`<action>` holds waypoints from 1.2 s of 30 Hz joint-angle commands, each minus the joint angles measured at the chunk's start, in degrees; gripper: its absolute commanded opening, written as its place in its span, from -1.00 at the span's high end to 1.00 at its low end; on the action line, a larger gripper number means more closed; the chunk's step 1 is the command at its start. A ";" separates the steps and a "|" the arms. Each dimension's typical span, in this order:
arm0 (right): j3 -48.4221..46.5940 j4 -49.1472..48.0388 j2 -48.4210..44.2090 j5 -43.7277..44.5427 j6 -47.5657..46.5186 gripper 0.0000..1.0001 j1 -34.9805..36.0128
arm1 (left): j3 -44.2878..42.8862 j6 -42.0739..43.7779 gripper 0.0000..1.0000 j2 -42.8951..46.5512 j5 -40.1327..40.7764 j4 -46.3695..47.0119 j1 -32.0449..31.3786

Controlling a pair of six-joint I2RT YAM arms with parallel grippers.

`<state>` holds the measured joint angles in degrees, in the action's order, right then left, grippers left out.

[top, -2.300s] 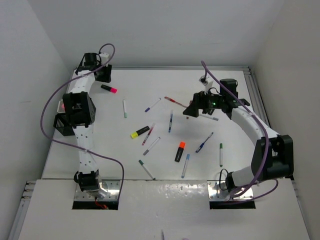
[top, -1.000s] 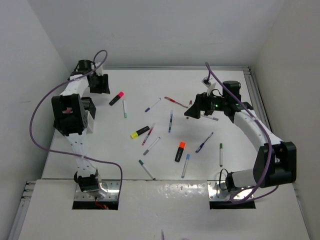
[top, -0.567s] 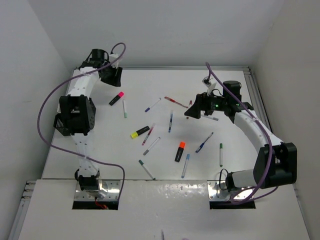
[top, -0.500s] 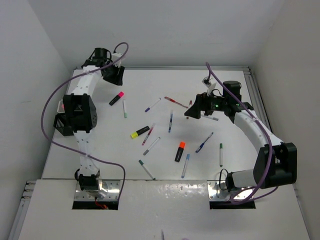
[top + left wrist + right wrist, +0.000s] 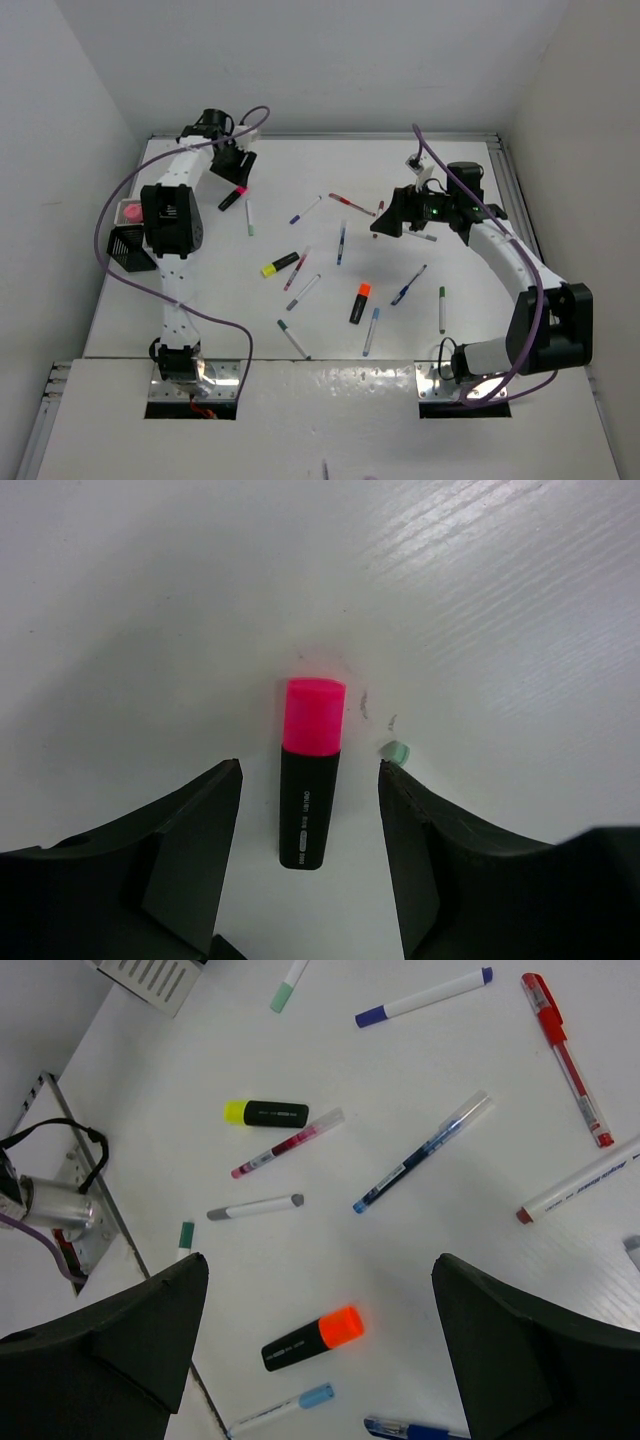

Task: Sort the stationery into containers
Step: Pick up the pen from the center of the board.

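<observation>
Highlighter [image 5: 310,815], pink cap, flat on table [image 5: 480,600] between spread jaws of left gripper [image 5: 310,778], untouched; right gripper [image 5: 320,1272] spread wide, empty, above scattered pens [image 5: 425,1152].

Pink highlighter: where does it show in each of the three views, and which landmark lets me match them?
Top external: the pink highlighter lies upper left, just below the left gripper.
Left wrist: the highlighter is at picture centre, between the open jaws, pink cap pointing away.
Right wrist: not in it.
Shared landmark: the mint-capped pen, beside the highlighter in top external and left wrist, at the top edge in right wrist.
</observation>
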<state>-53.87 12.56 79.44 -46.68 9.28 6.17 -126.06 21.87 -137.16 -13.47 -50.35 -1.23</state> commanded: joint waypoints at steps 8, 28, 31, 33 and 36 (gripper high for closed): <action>-1.42 -0.69 1.15 -0.61 -0.40 -0.82 -0.28 | -0.24 -0.51 -0.23 -3.37 1.78 0.34 -0.61; -3.88 -0.69 1.42 -1.05 -0.14 -0.81 -0.37 | 1.95 -3.58 0.87 6.10 -6.63 4.72 -0.70; -4.05 -1.13 1.33 -1.22 1.18 -0.81 -0.37 | 6.43 -10.42 0.92 15.76 -14.96 13.32 3.24; -4.49 -0.69 0.89 -1.31 1.27 -0.81 -0.29 | 11.35 -16.49 0.97 23.67 -19.54 20.00 6.06; -5.19 0.80 -0.07 -1.14 0.30 -0.81 -0.37 | 17.50 -20.11 1.00 33.78 -22.64 23.89 8.79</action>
<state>-56.07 13.56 81.32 -46.74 9.69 6.11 -110.50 8.62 -116.25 -28.08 -36.29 3.77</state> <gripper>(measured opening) 0.906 0.370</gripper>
